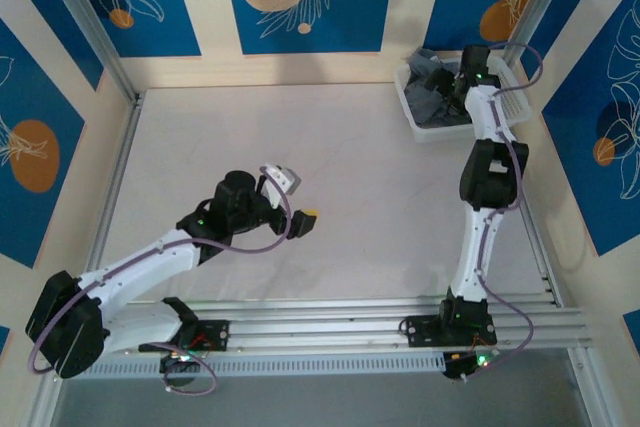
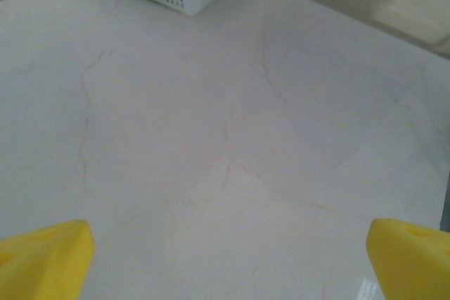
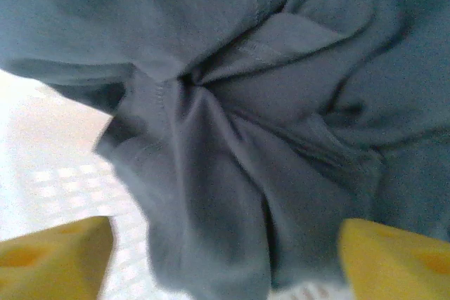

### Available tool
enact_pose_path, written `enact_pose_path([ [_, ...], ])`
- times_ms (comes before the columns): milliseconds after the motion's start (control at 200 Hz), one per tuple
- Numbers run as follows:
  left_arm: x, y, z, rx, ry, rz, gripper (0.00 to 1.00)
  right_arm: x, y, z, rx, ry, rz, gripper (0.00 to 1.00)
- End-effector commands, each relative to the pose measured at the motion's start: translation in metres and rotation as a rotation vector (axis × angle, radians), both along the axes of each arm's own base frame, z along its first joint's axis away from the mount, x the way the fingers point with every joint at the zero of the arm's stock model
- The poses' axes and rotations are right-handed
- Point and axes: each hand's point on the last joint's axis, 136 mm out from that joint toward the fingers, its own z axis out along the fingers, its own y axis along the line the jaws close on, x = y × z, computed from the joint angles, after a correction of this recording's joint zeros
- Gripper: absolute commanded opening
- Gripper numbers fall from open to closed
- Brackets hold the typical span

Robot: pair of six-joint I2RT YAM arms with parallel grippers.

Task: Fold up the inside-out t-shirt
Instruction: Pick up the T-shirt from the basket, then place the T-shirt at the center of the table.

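From above, the right arm [image 1: 490,167] covers part of the crumpled t-shirt [image 1: 425,97] in the basket [image 1: 450,134]. Up close the cloth is blurred, and the right claw [image 3: 225,261] has its tips cut off at the bottom.

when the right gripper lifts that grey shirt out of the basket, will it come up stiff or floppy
Probably floppy: the t-shirt lies crumpled in deep soft folds, so it should sag from any pinch point. Likely light, since the cloth looks thin. It may drag on the basket wall, as it is bunched inside.
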Motion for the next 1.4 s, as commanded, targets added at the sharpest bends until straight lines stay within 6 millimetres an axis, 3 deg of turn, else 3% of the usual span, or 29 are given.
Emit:
enact_pose_path([
  [0,0.0,0.001,-0.014,0.074,-0.003,-0.007,0.99,-0.004,0.023,-0.007,0.071,0.088,0.091,0.33],
  [55,0.003,-0.001,-0.015,0.087,-0.004,-0.006,0.99,-0.002,0.028,0.013,0.046,0.057,0.121,0.0],
  [70,0.003,-0.001,-0.014,0.087,-0.001,-0.007,0.99,-0.003,0.029,0.017,0.04,0.053,0.127,0.0],
  [80,0.003,-0.002,-0.014,0.087,0.0,-0.01,0.99,-0.004,0.03,0.031,0.032,0.025,0.133,0.0],
  [85,0.004,-0.002,-0.014,0.087,0.001,-0.011,0.99,-0.004,0.03,0.027,0.032,0.032,0.134,0.0],
  [140,0.004,-0.007,-0.01,0.07,0.009,-0.019,0.99,-0.01,0.039,0.05,0.043,0.006,0.172,0.0],
  [250,0.002,-0.015,0.002,0.002,0.02,-0.032,0.99,-0.031,0.075,0.128,0.004,-0.118,0.282,0.0],
  [280,0.001,-0.017,0.005,-0.017,0.02,-0.036,0.99,-0.036,0.086,0.14,-0.008,-0.13,0.319,0.0],
  [400,-0.009,-0.019,0.022,-0.058,0.02,-0.053,0.99,-0.071,0.118,0.23,-0.086,-0.301,0.399,0.0],
  [490,-0.02,-0.013,0.034,-0.07,-0.003,-0.053,0.99,-0.113,0.133,0.304,-0.076,-0.454,0.476,0.0],
  [610,-0.029,0.003,0.039,-0.06,-0.018,-0.017,0.99,-0.177,0.149,0.383,-0.029,-0.619,0.577,0.0],
  [690,-0.033,0.012,0.039,-0.059,-0.026,0.006,0.99,-0.222,0.163,0.428,0.071,-0.73,0.664,0.0],
  [765,-0.036,0.018,0.04,-0.064,-0.023,0.02,0.99,-0.256,0.179,0.457,0.113,-0.805,0.726,0.0],
  [850,-0.037,0.023,0.043,-0.08,-0.017,0.046,0.99,-0.278,0.201,0.466,0.14,-0.832,0.802,0.0],
  [930,-0.038,0.027,0.044,-0.088,-0.01,0.063,0.99,-0.281,0.217,0.45,0.162,-0.786,0.862,0.0],
  [950,-0.038,0.028,0.044,-0.091,-0.01,0.069,0.99,-0.278,0.22,0.443,0.159,-0.763,0.864,0.07],
  [995,-0.038,0.03,0.041,-0.09,-0.004,0.081,0.99,-0.27,0.223,0.424,0.14,-0.707,0.859,0.45],
  [1030,-0.038,0.032,0.04,-0.092,-0.003,0.092,0.99,-0.263,0.224,0.407,0.119,-0.659,0.859,0.68],
  [1060,-0.037,0.034,0.038,-0.093,0.002,0.107,0.99,-0.259,0.223,0.397,0.105,-0.629,0.853,0.74],
  [1120,-0.034,0.039,0.035,-0.088,0.012,0.14,0.99,-0.252,0.215,0.381,0.068,-0.575,0.814,0.78],
  [1200,-0.032,0.044,0.03,-0.067,0.028,0.172,0.99,-0.256,0.205,0.375,0.008,-0.546,0.779,0.8],
  [1395,-0.025,0.048,0.009,0.011,0.091,0.228,0.99,-0.301,0.153,0.376,-0.217,-0.533,0.623,0.89],
])
